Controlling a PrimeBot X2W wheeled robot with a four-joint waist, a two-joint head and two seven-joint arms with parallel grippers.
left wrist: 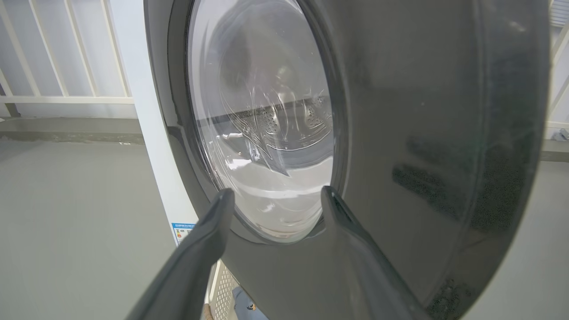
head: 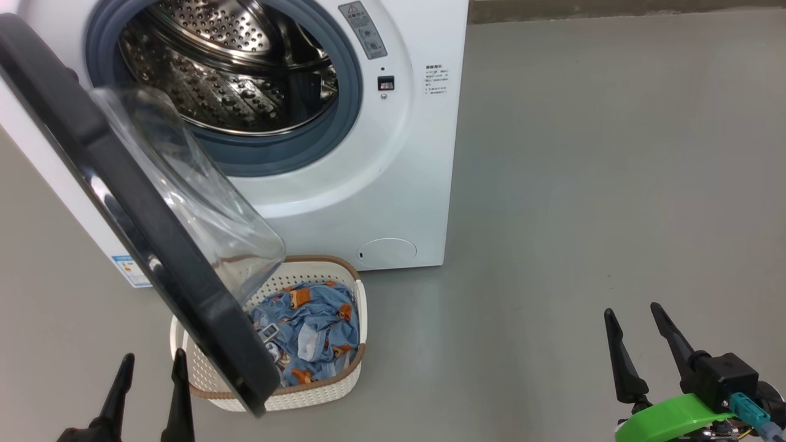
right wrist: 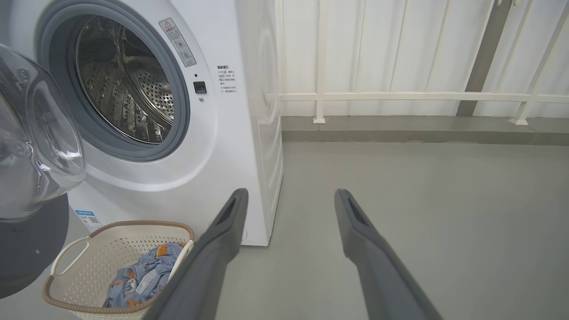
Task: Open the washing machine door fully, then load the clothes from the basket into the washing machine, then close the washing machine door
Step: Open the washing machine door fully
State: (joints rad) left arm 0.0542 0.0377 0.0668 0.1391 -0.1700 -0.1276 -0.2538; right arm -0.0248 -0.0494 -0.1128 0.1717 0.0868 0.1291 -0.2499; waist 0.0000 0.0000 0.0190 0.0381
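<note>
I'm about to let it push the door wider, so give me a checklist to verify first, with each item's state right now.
1. Door fully open: not ok; the washing machine door stands part-way open, over the basket.
2. Left gripper free: ok, open, empty, facing the door's outer side.
3. Left fingers touching the door: cannot tell.
4. Right gripper out of the way: ok, open, empty, above the floor.
5. Clothes ready: ok, lying in the basket.
6. Drum free: ok, no fabric in the part that shows.
</note>
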